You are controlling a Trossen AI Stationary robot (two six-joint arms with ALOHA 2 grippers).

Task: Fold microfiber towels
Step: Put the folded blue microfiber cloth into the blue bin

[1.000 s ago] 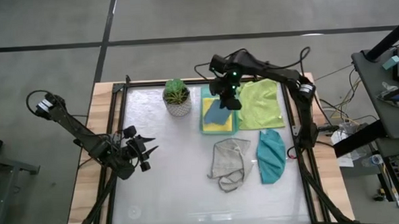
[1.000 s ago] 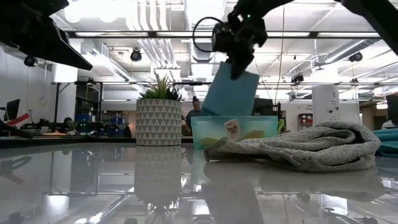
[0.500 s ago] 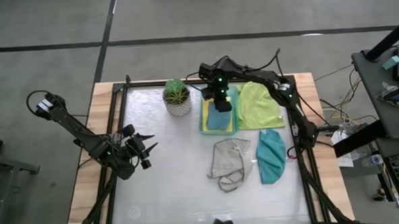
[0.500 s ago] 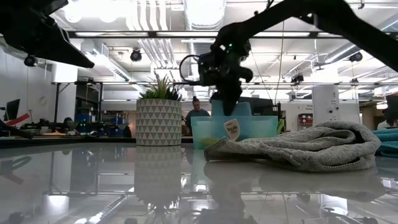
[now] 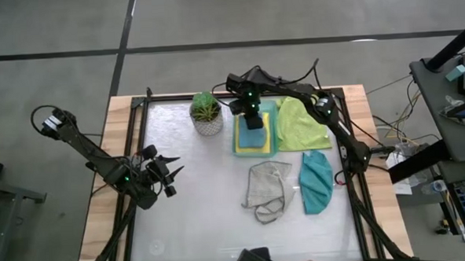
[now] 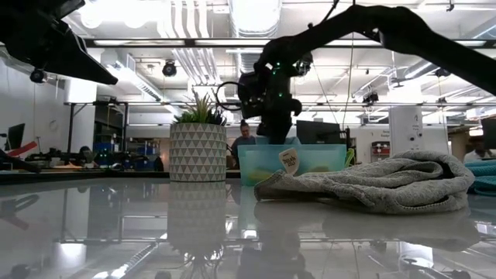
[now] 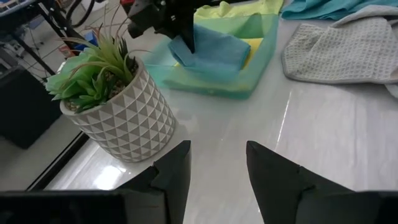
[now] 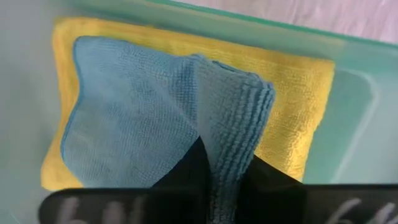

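The blue towel (image 5: 255, 135) lies in the tray (image 5: 273, 147), folded on top of the yellow towel (image 5: 257, 146), and your right gripper (image 5: 250, 114) is down at its far edge, fingers pressed together with a ridge of blue cloth pinched between them; the right wrist view shows that raised fold (image 8: 231, 118) running up between the two dark fingers (image 8: 186, 171), with the rest of the blue towel spread flat over the yellow towel (image 8: 298, 112) inside the tray (image 8: 348, 106). In the low view the right gripper (image 6: 273, 124) hangs just above the tray (image 6: 294, 163), beside the plant (image 6: 198, 143). The lime towel (image 5: 303, 121) lies spread on the table (image 5: 196, 203) just right of the tray. Nearer the front, you have the grey towel (image 5: 268, 190) crumpled, and the teal towel (image 5: 316, 182) bunched just beside it on the right. The plant (image 5: 207, 113) stands just left of the tray. Your left gripper (image 5: 165, 174) waits over the table's left side, well apart from the towels, its fingers (image 7: 171, 171) spread with nothing between them. From the left wrist view you see the plant (image 7: 112, 99) near, the tray (image 7: 249, 81) beyond, and the right gripper (image 7: 171, 22) on the blue towel (image 7: 211, 53).
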